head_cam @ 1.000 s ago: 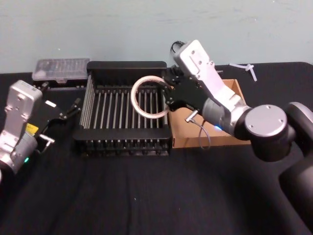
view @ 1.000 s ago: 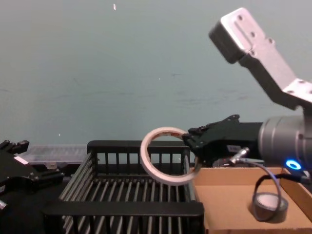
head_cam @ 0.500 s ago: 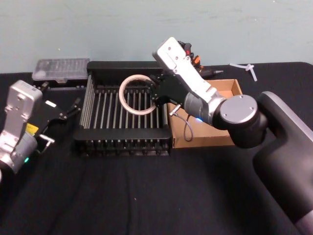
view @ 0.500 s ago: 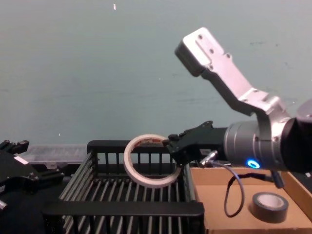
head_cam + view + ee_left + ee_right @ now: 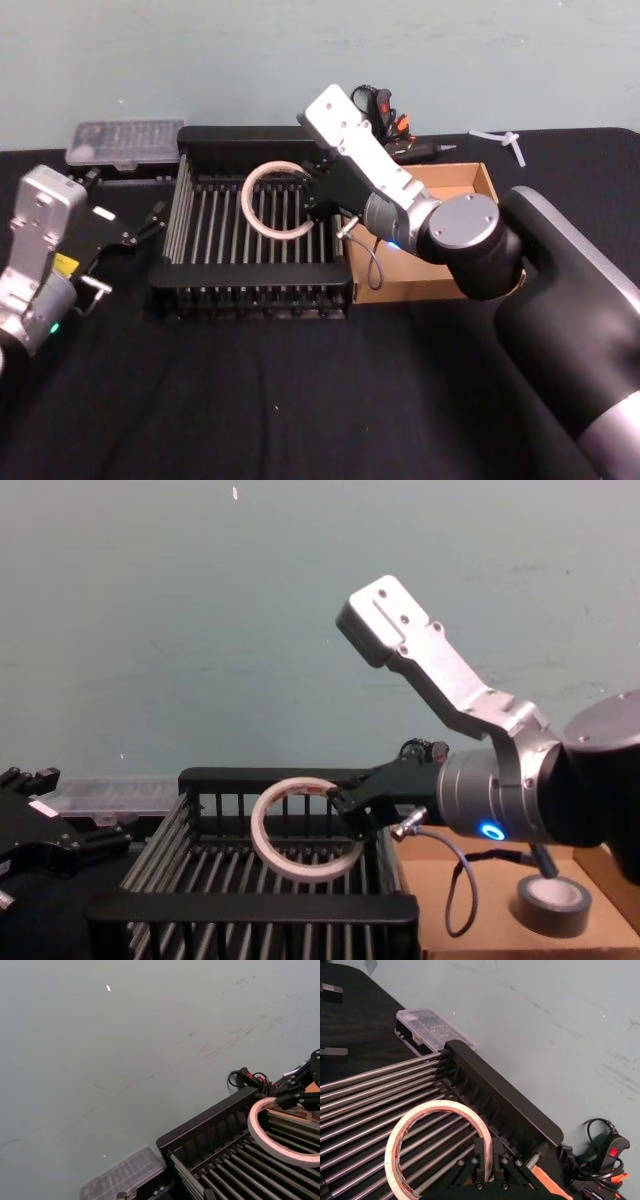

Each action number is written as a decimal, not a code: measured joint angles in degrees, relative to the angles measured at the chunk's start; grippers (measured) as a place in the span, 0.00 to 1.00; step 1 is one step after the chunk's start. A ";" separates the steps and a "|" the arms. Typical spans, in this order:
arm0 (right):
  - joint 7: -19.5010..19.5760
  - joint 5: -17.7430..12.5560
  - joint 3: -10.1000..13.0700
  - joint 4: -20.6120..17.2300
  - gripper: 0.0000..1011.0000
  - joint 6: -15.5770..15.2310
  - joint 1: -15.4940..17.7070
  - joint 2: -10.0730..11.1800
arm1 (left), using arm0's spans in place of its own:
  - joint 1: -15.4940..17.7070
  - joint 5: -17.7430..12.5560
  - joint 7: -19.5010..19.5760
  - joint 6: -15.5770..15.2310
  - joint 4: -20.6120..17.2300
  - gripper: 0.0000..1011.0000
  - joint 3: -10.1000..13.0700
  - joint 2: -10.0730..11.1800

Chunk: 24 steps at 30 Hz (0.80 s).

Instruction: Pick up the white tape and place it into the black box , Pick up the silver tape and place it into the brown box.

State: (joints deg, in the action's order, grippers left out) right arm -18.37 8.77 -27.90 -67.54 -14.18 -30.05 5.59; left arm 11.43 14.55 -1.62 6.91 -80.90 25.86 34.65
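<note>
Right hand [image 5: 487, 1159] pinches the white tape [image 5: 279, 200] above the black box [image 5: 250, 276] on a black-clothed table [image 5: 300, 400].

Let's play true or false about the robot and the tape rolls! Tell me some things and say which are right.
1. The right end effector grips the white roll of tape. True.
2. The white roll lies flat on the black slatted plastic crate's floor. False: it is held above the bars, over the crate.
3. The dull grey-silver roll of tape sits in the shallow tan cardboard box. True.
4. The left end effector holds the silver roll. False: it is off to the crate's left, holding nothing.
</note>
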 joint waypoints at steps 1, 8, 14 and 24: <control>0.06 0.11 0.03 0.27 0.09 0.00 -0.06 -0.11 | 0.00 0.00 0.00 0.00 0.00 0.99 0.00 0.00; 0.21 0.31 0.16 0.57 0.09 -0.02 -0.14 -0.30 | 0.00 0.00 0.00 0.00 0.00 0.99 0.00 0.00; 0.20 0.30 0.18 0.43 0.09 -0.05 -0.09 -0.22 | 0.00 0.00 0.00 0.00 0.00 0.99 0.00 0.00; 0.17 0.22 0.18 0.29 0.31 -0.08 -0.04 -0.17 | 0.00 0.00 0.00 0.00 0.00 0.99 0.00 0.00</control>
State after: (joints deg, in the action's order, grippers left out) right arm -18.20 8.99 -27.72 -67.25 -14.27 -30.10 5.41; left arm 11.43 14.54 -1.62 6.91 -80.90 25.86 34.65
